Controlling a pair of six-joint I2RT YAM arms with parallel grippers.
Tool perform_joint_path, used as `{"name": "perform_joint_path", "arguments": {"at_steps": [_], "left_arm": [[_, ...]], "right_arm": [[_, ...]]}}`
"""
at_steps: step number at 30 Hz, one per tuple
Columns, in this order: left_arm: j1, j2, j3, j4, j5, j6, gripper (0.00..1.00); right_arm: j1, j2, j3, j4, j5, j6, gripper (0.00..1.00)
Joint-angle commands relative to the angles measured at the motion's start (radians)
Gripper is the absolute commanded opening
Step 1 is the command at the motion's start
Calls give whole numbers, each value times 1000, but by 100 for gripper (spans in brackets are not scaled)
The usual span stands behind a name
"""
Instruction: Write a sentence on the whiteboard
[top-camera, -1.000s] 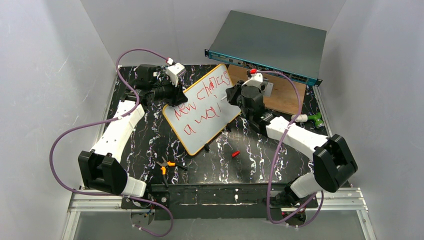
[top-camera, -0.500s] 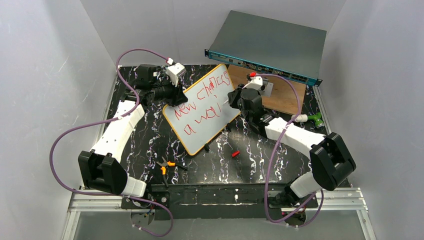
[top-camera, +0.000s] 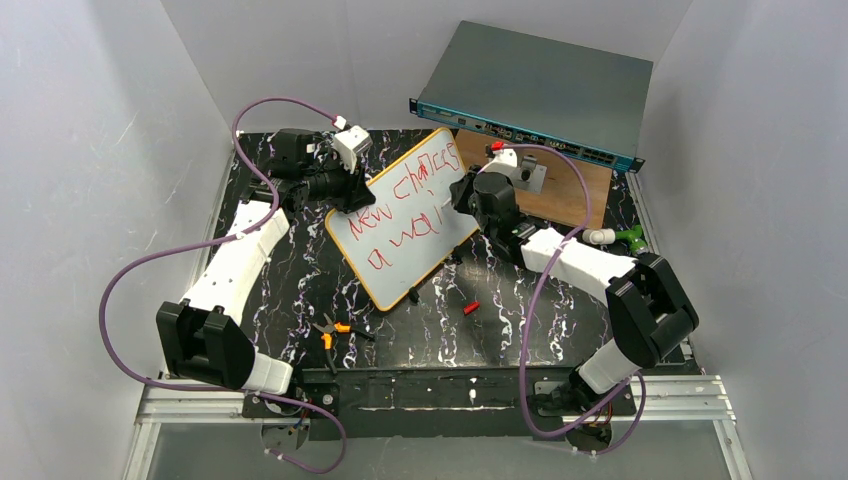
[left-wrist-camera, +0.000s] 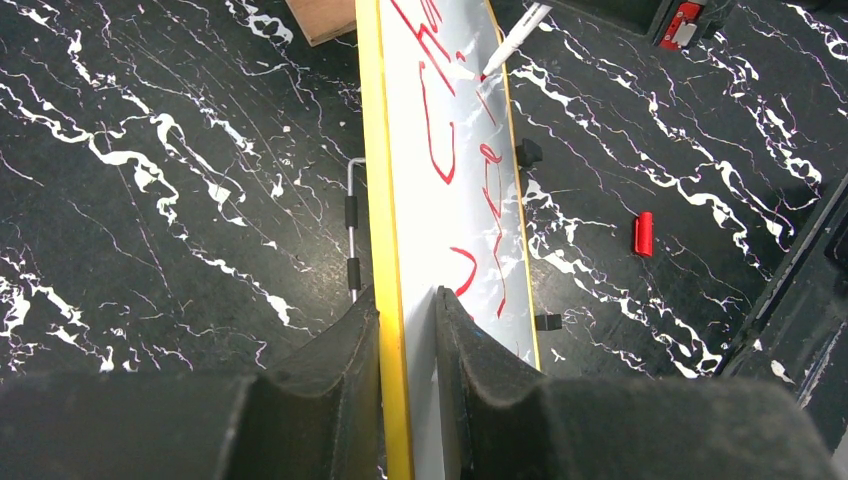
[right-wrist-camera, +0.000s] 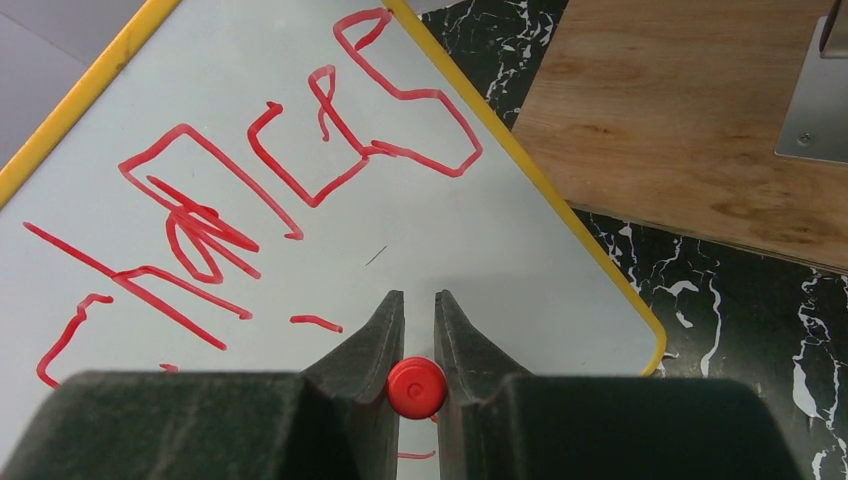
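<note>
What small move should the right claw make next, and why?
Probably bring the red-ended white marker in the right claw down to finish the second line of red handwriting: it looks unfinished, and the left claw clamps the orange-rimmed white board.

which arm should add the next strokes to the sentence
Right. The right gripper is shut on the red marker over the whiteboard; the left gripper only clamps the board's edge.

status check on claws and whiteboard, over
Left claw shut on whiteboard edge. Right claw shut on red marker, over the sentence. Red cap lies apart from board.
</note>
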Motion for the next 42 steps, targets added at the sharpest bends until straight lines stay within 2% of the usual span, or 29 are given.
{"name": "perform_joint_path", "arguments": {"at_steps": [1, 15, 28, 42], "left_arm": [[-9, -2, -8, -42, -45, 95, 0], [-10, 6, -6, -43, -43, 97, 0], [-10, 12, -8, -35, -44, 97, 0], [-10, 19, 9, -36, -40, 92, 0]], "right_arm": [[-14, 18, 47, 37, 9, 12, 1], [-79, 32, 91, 4, 14, 16, 1], [-81, -84, 63, -25, -20, 25, 1], [-70, -9, 142, 10, -62, 46, 1]]}}
